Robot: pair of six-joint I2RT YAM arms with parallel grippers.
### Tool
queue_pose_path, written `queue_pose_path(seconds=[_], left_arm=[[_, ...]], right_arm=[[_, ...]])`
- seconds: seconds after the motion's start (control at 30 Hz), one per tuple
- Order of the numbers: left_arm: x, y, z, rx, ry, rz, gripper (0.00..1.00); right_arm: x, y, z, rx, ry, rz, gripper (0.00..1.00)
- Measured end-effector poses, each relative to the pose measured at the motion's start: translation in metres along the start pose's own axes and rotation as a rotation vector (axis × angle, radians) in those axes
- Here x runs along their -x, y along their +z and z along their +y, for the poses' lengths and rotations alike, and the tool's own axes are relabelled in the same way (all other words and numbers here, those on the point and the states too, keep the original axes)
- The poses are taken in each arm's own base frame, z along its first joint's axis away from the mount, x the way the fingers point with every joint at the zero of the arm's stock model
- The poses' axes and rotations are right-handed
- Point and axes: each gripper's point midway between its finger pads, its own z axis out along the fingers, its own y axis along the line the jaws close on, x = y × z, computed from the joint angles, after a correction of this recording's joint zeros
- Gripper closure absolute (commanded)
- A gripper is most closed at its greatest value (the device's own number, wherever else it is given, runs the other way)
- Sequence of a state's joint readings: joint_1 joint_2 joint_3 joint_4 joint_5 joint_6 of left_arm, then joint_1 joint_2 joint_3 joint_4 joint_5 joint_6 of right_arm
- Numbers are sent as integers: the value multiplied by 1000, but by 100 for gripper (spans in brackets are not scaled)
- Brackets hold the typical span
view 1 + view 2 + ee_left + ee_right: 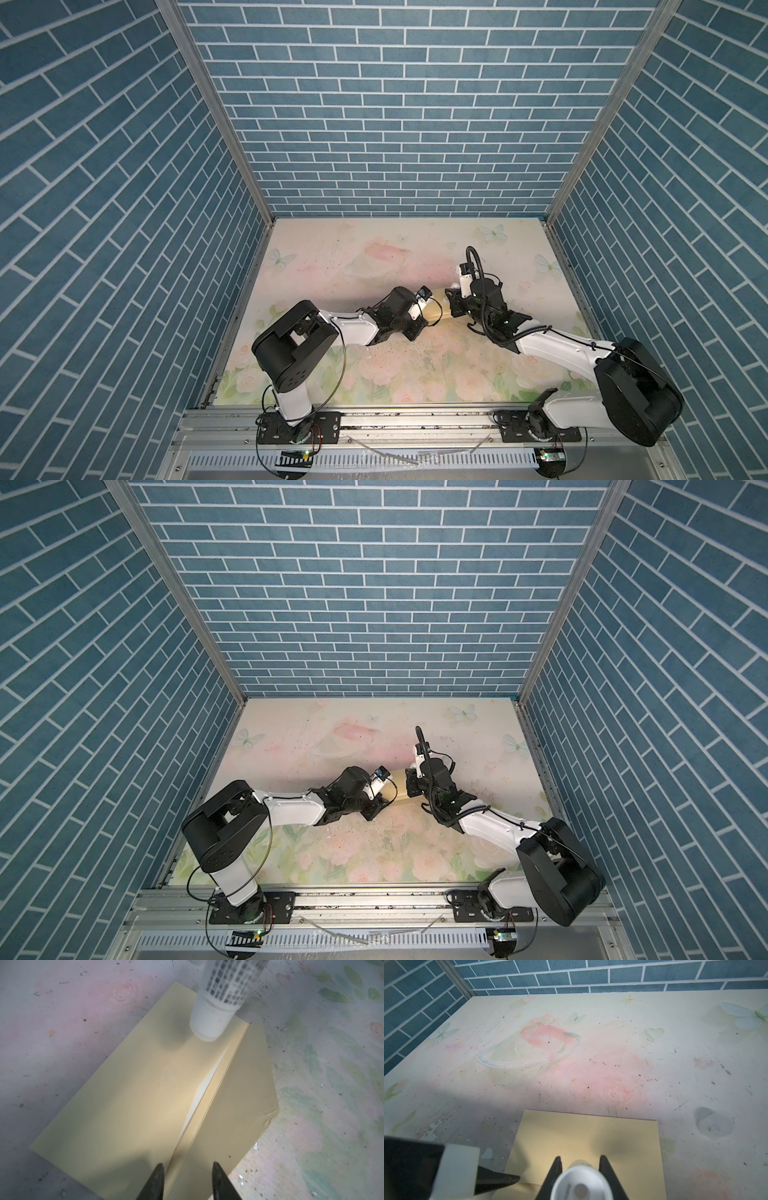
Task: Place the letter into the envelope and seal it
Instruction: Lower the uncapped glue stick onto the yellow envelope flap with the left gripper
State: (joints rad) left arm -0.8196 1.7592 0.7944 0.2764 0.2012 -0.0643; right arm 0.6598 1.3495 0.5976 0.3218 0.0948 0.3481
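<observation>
In both top views the envelope [441, 309] [401, 787] lies on the table [374, 257] near its middle, mostly hidden between the two wrists.

Left wrist view: the envelope [124, 1115] lies flat, with its flap [239, 1105] folded open on the table. A pale sliver shows in the mouth; whether it is the letter I cannot tell. The left jaws stand partly open and empty, their tips over the flap crease. A white tube [216, 1012] points tip-down at the envelope body; contact is unclear.

Right wrist view: the right jaws are clamped on the tube [580, 1184], above the envelope [587, 1136].
</observation>
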Motion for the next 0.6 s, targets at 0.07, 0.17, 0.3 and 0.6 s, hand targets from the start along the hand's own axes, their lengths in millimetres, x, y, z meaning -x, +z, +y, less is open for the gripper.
queue_pose_path(seconds=[0.07, 0.17, 0.3, 0.6], left_arm=[[-5, 2, -2, -3, -6, 8, 63], [-7, 5, -6, -9, -14, 10, 65], [-7, 9, -11, -25, -32, 0, 67], [-6, 12, -15, -48, -71, -38, 69]], right_arm=[[-2, 2, 0, 0, 11, 7, 100], [-5, 5, 0, 0, 16, 14, 100], [-9, 9, -1, -1, 21, 23, 100], [-10, 24, 3, 11, 22, 30, 100]])
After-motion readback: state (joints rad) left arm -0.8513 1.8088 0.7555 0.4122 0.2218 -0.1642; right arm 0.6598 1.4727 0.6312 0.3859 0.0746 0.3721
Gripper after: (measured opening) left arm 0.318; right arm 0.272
